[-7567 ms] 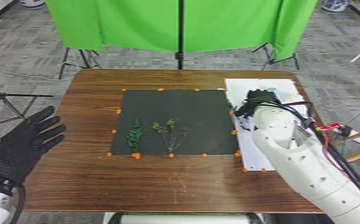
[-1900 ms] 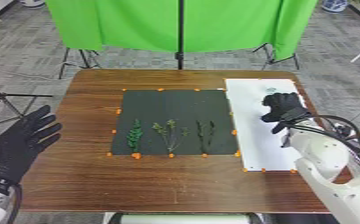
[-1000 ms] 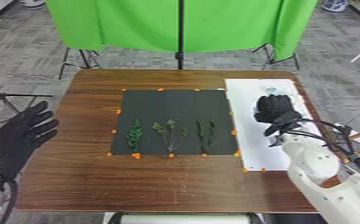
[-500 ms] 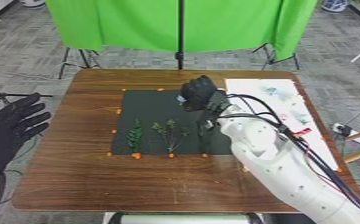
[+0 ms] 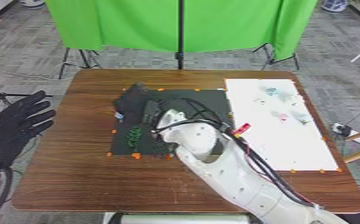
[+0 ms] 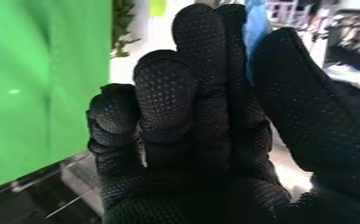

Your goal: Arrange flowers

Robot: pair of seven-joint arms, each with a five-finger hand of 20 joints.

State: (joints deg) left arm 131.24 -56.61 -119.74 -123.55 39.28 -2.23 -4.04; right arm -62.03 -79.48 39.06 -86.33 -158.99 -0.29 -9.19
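My right hand [image 5: 134,102] is over the upper left part of the black mat [image 5: 199,95]. A small light-blue flower [image 5: 119,115] shows at its edge. In the right wrist view, the thumb and fingers of my right hand [image 6: 207,110] pinch this blue flower [image 6: 255,37]. A green leafy sprig [image 5: 134,138] lies on the mat's lower left. Beside it, a second sprig [image 5: 166,148] is mostly covered by my right arm, which also hides the mat's lower right. My left hand [image 5: 15,127] stands open off the table's left edge.
On the white board [image 5: 265,142] at the right lie a blue flower [image 5: 271,91], a pink one [image 5: 283,117] and other pale ones. Orange markers edge the mat. The brown table [image 5: 96,185] extends in front, and a green cloth [image 5: 128,30] hangs behind.
From the white board, my right hand has crossed leftward over the mat, with the blue flower visible at it since about half a second ago. My left hand has shifted slightly outward.
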